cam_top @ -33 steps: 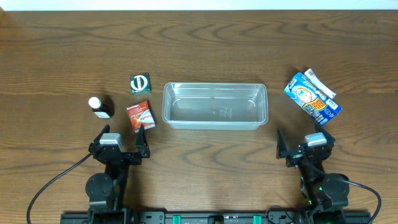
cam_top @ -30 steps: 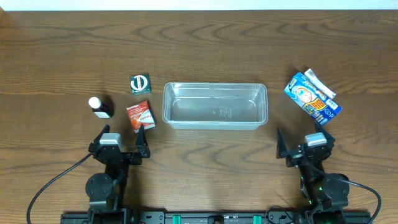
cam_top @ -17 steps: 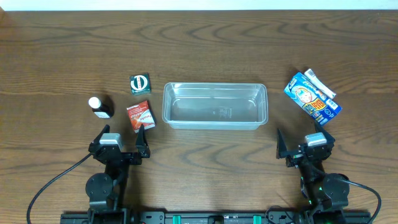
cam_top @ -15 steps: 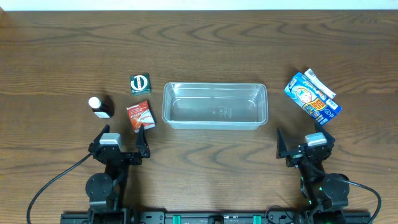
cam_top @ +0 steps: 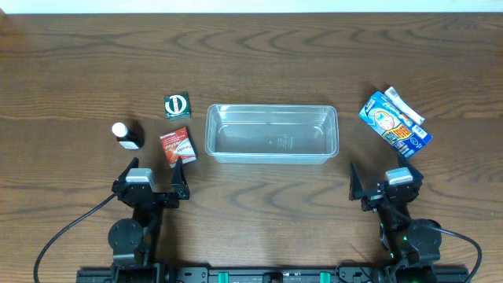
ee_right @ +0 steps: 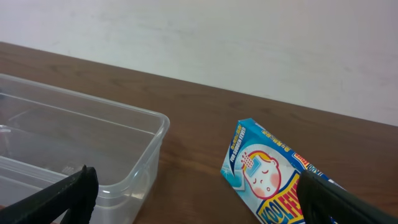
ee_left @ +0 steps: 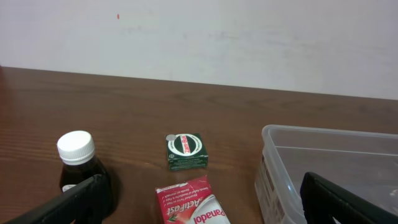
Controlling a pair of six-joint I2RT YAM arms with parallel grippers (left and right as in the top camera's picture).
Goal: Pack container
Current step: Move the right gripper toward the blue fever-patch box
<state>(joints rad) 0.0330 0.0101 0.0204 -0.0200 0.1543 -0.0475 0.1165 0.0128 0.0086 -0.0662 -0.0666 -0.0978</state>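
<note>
Left gripper (cam_top: 152, 182): jaws spread wide, nothing held. Right gripper (cam_top: 383, 185): likewise spread and empty.

No change over the last second: neither arm has moved and nothing has shifted, so packing has not begun.

Container (cam_top: 271, 108) sits centred between the arms, empty.

Left side:
- Panadol ActiFast packet (cam_top: 178, 147), just ahead of the left gripper and near the container's left wall
- small green box (cam_top: 177, 105) beyond it
- dark bottle with white cap (cam_top: 126, 135) further left

Right side:
- blue Kool Fever box (cam_top: 394, 126)
- a white item (cam_top: 404, 104), possibly a tube, at its far edge

Approaches look unobstructed, though the container wall may crowd a finger at the packet
</note>
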